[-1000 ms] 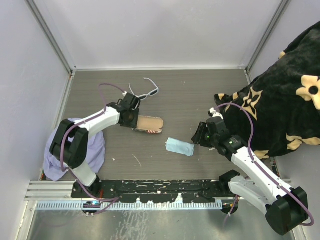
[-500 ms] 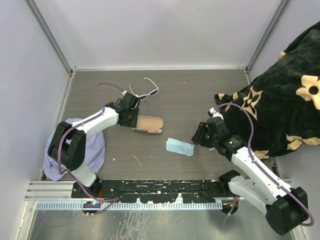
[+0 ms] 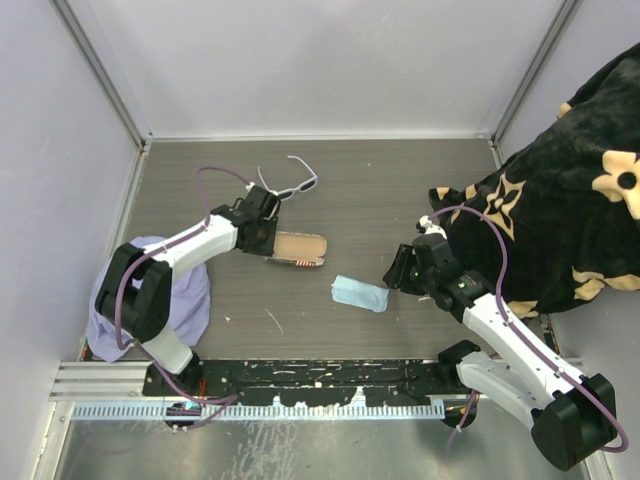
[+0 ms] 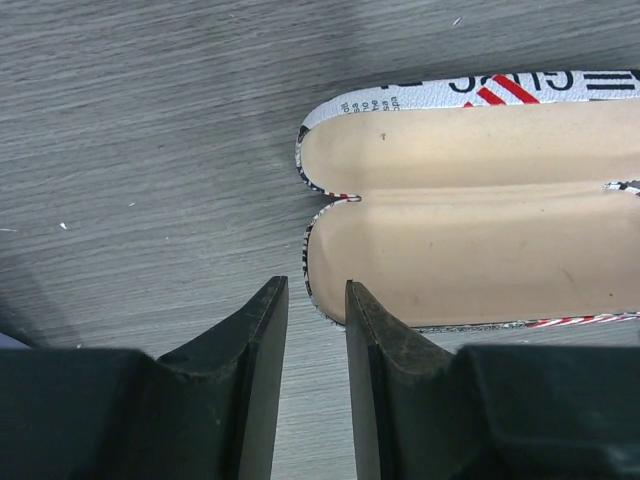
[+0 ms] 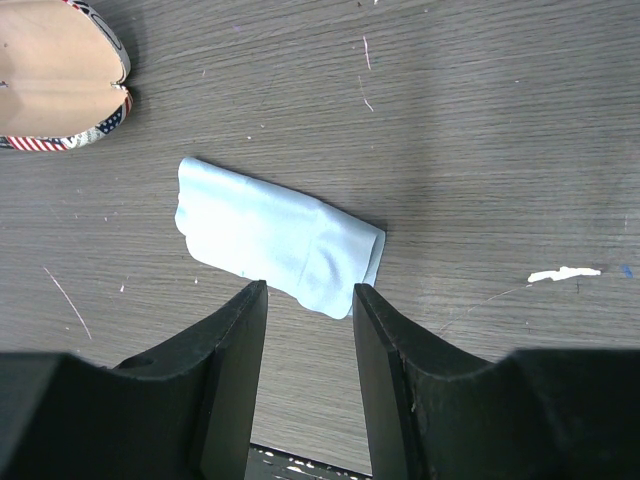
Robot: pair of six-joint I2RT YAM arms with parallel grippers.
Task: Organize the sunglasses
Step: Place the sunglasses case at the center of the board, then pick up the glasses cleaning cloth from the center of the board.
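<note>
The sunglasses (image 3: 296,187), white-framed with dark lenses and thin white arms, lie unfolded on the table at the back left. The flag-patterned soft case (image 3: 298,249) lies open in front of them, its tan inside facing up (image 4: 470,215). My left gripper (image 3: 268,236) (image 4: 315,292) is low at the case's left end, just nearer than the sunglasses. Its jaws stand narrowly apart with nothing between them. The light blue cloth (image 3: 360,294) (image 5: 275,233) lies folded at the table's middle. My right gripper (image 3: 401,272) (image 5: 310,290) is open and empty at the cloth's right end.
A purple cloth (image 3: 195,295) lies bunched at the near left beside the left arm's base. A black floral blanket (image 3: 570,200) fills the right side behind the right arm. Grey walls close in the back and sides. A metal rail (image 3: 300,375) runs along the near edge.
The left arm's wrist and cable have shifted very slightly. The sunglasses, case, cloth and right arm have not moved.
</note>
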